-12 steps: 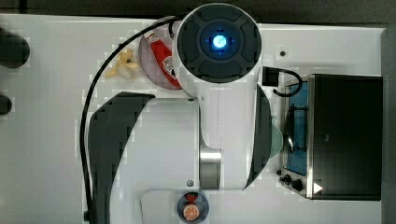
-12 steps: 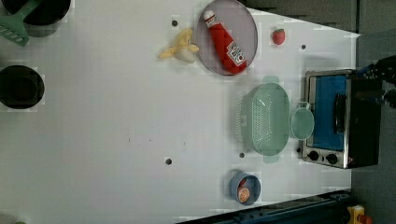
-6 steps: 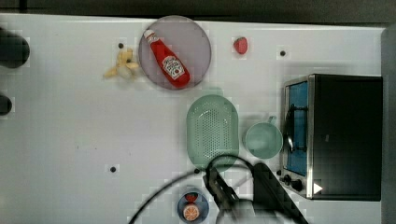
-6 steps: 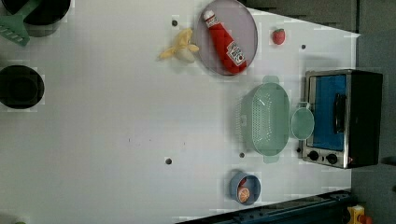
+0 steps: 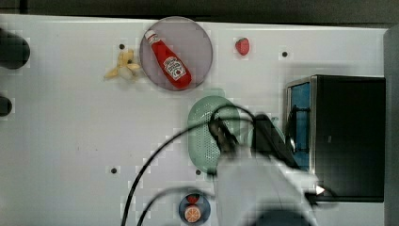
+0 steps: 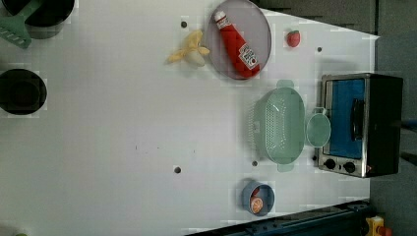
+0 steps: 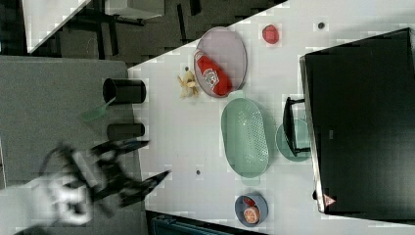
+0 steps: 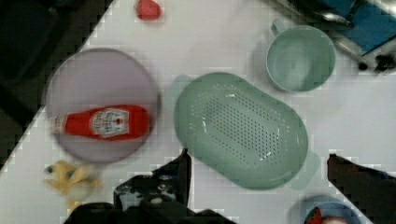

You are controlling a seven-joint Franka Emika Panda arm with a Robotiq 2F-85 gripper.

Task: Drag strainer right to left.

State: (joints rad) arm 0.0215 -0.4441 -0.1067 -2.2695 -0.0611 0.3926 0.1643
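The strainer is a pale mint-green oblong colander dotted with holes, lying on the white table just left of the toaster oven in the left view. The right view shows the strainer whole. In the top view my blurred arm covers the right part of the strainer. From the wrist, the strainer lies below and ahead of my gripper. The gripper is open wide with nothing between its dark fingers, well above the table. In the right view the gripper hangs open at the lower left.
A round mint-green cup sits between strainer and toaster oven. A grey plate holds a ketchup bottle, with a banana beside it and a strawberry nearby. A blue bowl of fruit stands near the table edge.
My arm swung away from the middle of the top view toward its lower edge and now overlaps the strainer's right side. The fingers opened wider. The strainer has not moved.
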